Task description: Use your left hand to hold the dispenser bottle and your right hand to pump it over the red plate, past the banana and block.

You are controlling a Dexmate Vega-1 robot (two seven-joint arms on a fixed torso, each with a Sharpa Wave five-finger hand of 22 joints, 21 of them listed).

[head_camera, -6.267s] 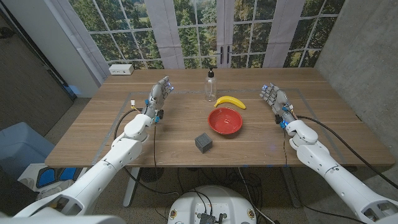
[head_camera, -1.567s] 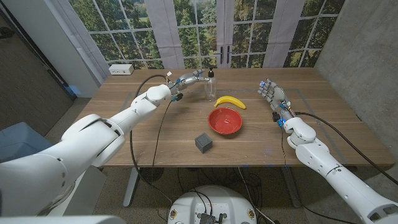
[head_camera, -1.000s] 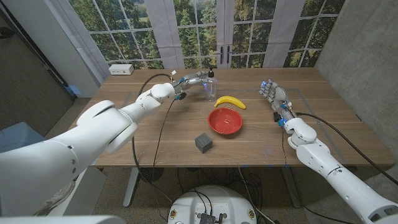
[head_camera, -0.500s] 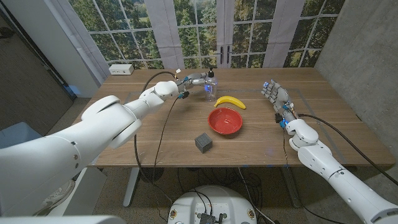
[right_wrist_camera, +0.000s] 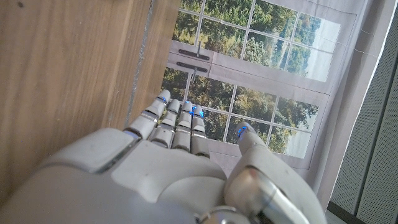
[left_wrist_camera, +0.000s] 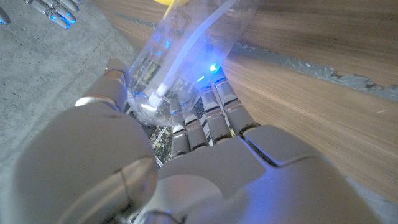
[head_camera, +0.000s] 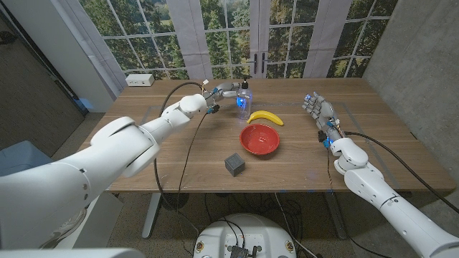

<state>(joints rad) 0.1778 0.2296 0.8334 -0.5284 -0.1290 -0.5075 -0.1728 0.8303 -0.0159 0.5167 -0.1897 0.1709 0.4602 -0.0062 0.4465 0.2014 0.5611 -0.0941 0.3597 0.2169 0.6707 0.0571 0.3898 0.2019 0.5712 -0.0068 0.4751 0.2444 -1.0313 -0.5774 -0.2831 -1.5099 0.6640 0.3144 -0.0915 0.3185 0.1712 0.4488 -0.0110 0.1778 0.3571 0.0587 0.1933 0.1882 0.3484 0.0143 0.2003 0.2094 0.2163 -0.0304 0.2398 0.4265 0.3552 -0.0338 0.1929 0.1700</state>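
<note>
The left hand point(head_camera: 231, 92) wraps its fingers point(left_wrist_camera: 208, 115) around the clear dispenser bottle point(head_camera: 244, 101), which stands just behind the banana point(head_camera: 265, 117), beyond the red plate point(head_camera: 260, 138); the grey block point(head_camera: 234, 164) lies in front of that plate. The right hand point(head_camera: 316, 110) waits to the plate's right, fingers apart, holding nothing. A firm grip low on the body, pump head left clear, would best steady the bottle for carrying over the plate.

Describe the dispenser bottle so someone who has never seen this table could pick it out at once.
Start at the red plate near the middle of the wooden table, then look past the banana toward the windows. The dispenser bottle is there, with the left hand around it. It is the one clear, see-through thing, with a dark pump top; the banana is yellow, the block dark grey.
</note>
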